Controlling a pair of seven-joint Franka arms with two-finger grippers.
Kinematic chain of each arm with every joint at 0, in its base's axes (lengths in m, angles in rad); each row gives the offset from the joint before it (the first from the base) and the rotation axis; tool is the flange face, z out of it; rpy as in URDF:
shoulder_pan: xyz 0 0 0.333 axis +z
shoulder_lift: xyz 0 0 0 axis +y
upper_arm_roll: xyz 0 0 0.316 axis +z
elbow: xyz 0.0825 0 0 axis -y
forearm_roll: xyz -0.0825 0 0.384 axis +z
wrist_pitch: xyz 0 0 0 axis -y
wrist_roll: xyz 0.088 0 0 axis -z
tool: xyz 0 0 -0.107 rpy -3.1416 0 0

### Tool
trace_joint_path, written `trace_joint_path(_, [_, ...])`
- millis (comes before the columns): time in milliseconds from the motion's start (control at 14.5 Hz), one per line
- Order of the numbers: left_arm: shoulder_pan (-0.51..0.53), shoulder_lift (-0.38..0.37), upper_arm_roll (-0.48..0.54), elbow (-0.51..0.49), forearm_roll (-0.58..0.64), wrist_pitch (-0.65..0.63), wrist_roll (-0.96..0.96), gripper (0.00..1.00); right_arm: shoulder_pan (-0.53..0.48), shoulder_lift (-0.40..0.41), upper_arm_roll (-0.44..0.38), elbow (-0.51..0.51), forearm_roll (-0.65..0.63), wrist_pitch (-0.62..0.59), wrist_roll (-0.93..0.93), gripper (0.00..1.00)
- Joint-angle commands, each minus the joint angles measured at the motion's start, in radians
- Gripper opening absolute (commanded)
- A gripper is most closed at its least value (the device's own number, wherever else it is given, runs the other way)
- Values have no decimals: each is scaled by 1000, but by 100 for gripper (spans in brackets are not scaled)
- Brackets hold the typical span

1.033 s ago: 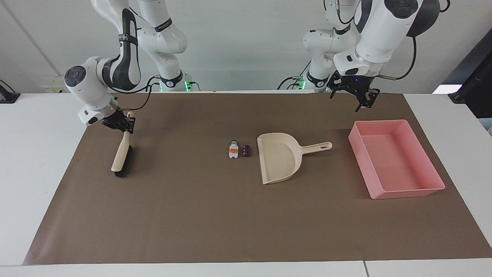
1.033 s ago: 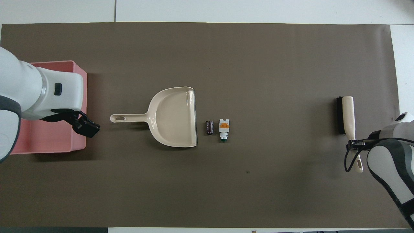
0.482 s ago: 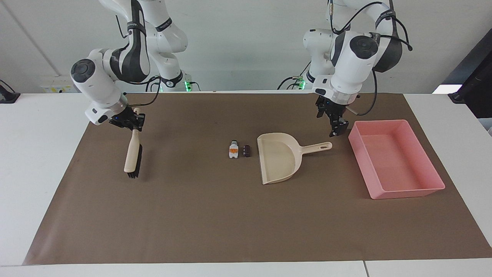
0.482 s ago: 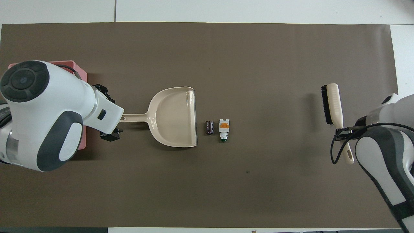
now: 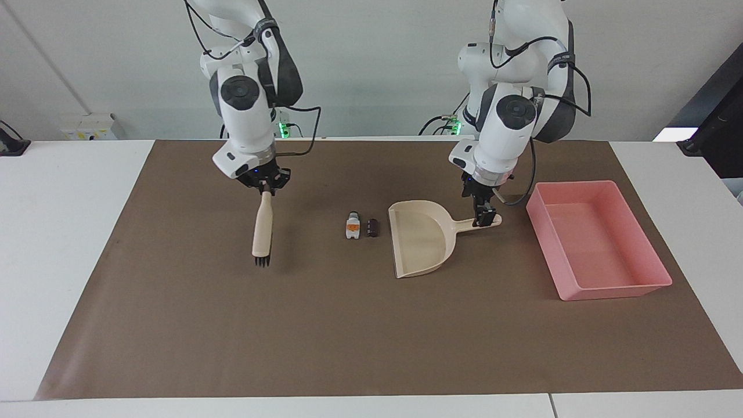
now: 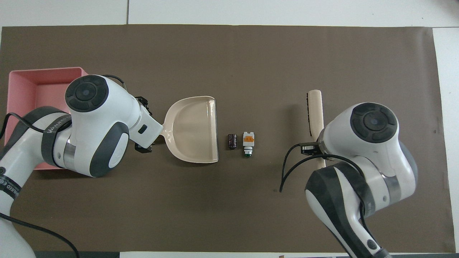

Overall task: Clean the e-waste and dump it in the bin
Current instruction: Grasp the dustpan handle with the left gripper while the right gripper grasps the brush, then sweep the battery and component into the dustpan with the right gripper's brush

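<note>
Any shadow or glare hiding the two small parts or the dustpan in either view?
Facing view: even light, soft shadows only; white part, dark cylinder and dustpan show plainly. Overhead view: no glare, but the left arm covers the dustpan's handle and part of the bin.

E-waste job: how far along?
Done: right gripper shut on the brush. In hand: open left gripper coming down over the dustpan handle. Left: both e-waste parts lie unswept beside the dustpan; bin empty.
</note>
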Motion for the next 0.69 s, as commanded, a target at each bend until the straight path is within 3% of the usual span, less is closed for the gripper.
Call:
trace_joint_path(0, [-11, -5, 13, -109, 17, 138, 6, 97, 59, 67, -6, 73, -14, -32, 86, 0])
trace_joint_path(207, [-10, 35, 13, -110, 18, 169, 2, 98, 108, 81, -6, 73, -14, -21, 108, 0])
trace_joint_path(620, [-10, 32, 12, -107, 18, 137, 10, 97, 129, 82, -3, 48, -1, 19, 112, 0])
